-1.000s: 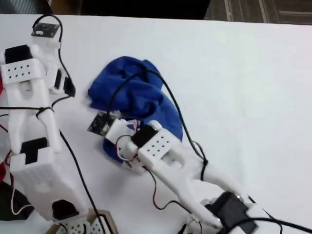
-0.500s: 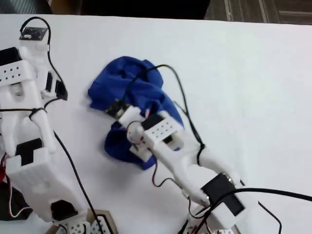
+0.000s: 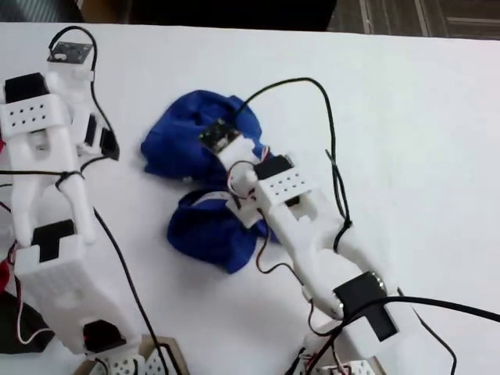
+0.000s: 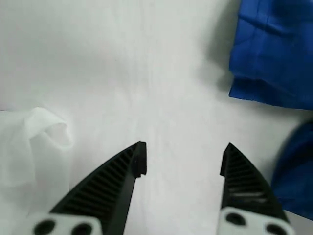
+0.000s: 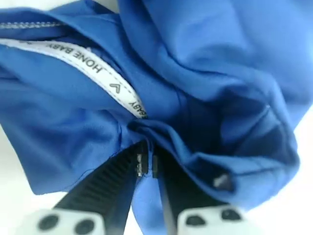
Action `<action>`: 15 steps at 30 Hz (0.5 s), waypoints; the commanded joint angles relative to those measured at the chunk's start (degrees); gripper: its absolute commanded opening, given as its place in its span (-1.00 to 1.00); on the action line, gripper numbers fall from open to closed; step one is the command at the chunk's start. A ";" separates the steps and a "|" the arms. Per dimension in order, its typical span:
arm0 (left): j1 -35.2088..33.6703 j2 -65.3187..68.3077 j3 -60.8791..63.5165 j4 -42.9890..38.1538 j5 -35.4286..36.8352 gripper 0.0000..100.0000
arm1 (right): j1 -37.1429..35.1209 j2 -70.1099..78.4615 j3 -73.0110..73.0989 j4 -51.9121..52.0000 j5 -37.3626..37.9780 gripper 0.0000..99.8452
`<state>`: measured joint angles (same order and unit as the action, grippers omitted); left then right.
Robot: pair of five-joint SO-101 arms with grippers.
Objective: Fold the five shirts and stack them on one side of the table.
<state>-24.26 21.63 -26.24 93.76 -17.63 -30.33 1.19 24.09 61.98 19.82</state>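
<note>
The blue shirt lies bunched left of the middle on the white surface. It looks soft, light and floppy. My right hand pinches a fold of it; I think an edge would pull flatter. My left hand is wide, holding nothing.

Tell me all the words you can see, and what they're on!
White tape inside the shirt: dark capital letters, a maker's mark, so not read off here.
Board on an arm, high view: any marking is too small to read.
No other text can be made out.
</note>
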 commanded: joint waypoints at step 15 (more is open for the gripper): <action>3.34 -0.26 -0.40 0.35 0.09 -0.47 | 20.70 -20.88 -18.73 21.58 13.27 -0.96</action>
<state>-23.03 21.71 -26.24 93.85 -17.63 -14.59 -12.18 7.91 82.29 30.37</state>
